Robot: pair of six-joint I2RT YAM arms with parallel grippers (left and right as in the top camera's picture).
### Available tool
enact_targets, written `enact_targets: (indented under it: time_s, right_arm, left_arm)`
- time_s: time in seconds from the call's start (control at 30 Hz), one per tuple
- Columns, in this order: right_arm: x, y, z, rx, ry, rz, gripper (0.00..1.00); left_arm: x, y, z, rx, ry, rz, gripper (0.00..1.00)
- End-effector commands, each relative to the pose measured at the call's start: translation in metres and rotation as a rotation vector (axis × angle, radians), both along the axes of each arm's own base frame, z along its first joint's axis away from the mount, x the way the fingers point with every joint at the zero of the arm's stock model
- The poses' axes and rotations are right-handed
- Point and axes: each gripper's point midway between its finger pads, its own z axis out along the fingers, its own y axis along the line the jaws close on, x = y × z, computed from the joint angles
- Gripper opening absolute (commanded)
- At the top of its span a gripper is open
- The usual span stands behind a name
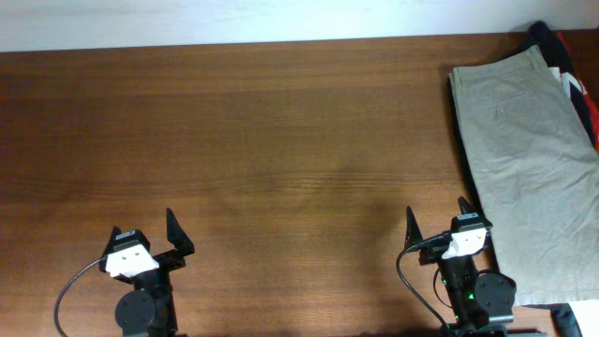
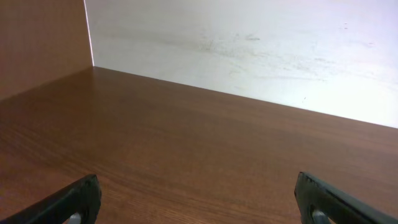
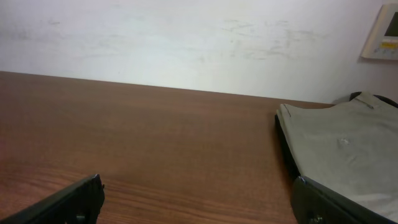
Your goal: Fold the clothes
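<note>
The light khaki-beige shorts (image 1: 524, 140) lie flat at the right edge of the table on top of darker garments, with a slit pocket showing. They also show at the right of the right wrist view (image 3: 342, 149). My right gripper (image 1: 437, 217) is open and empty near the front edge, just left of the shorts; its fingers frame bare wood in the right wrist view (image 3: 196, 196). My left gripper (image 1: 143, 229) is open and empty at the front left, far from the shorts; the left wrist view (image 2: 198, 196) shows only wood between its fingers.
A pile of dark and red clothing (image 1: 566, 65) lies under the shorts at the back right. A white wall (image 3: 186, 43) runs behind the table, with a wall panel (image 3: 382, 31) at the right. A white object (image 1: 573, 314) sits at the front right corner.
</note>
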Motion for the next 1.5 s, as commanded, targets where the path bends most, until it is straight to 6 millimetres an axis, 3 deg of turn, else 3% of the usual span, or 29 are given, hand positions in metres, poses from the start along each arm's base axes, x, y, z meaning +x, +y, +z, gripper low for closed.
enact_targets:
  time_s: [0.0, 0.17, 0.3, 0.4, 0.6, 0.73, 0.87, 0.97, 1.27, 1.4, 1.47]
  right_arm:
    - [0.000, 0.001, -0.003, 0.011, 0.007, 0.000, 0.99]
    - [0.000, 0.001, -0.002, 0.011, 0.007, 0.004, 0.99]
    - [-0.004, 0.021, 0.014, 0.017, -0.060, 0.122, 0.99]
    - [-0.011, 0.042, 0.009, 0.023, -0.037, 0.251, 0.99]
    - [-0.027, 0.071, 0.035, 0.010, -0.149, 0.442, 0.99]
    - [-0.034, 0.078, 0.050, 0.000, -0.217, 0.493, 0.99]
    - [-0.033, 0.073, 0.061, 0.023, -0.254, 0.462, 0.99]
    - [-0.025, 0.058, 0.068, 0.106, -0.255, 0.367, 0.99]
    - [-0.019, 0.012, 0.149, 0.107, -0.387, 0.084, 0.99]
    - [0.015, -0.001, 0.174, 0.085, -0.281, -0.007, 0.98]
    - [0.050, -0.012, 0.182, 0.083, -0.182, -0.081, 0.99]
  left_arm:
    - [0.000, 0.001, -0.001, 0.016, 0.004, 0.003, 0.99]
    - [0.000, 0.001, -0.001, 0.015, 0.003, 0.003, 0.99]
    - [0.000, 0.001, -0.001, 0.015, 0.003, 0.003, 0.99]
    - [0.000, 0.001, -0.001, 0.015, 0.003, 0.003, 0.99]
    - [0.000, 0.001, -0.001, 0.015, 0.003, 0.003, 0.99]
    - [0.000, 0.001, -0.001, 0.015, 0.003, 0.003, 0.99]
    - [0.000, 0.001, -0.001, 0.015, 0.003, 0.003, 0.99]
    - [0.000, 0.001, -0.001, 0.015, 0.003, 0.003, 0.99]
    - [0.000, 0.001, -0.001, 0.015, 0.003, 0.003, 0.99]
    - [0.000, 0.001, -0.001, 0.015, 0.003, 0.003, 0.99]
    - [0.000, 0.001, -0.001, 0.015, 0.003, 0.003, 0.99]
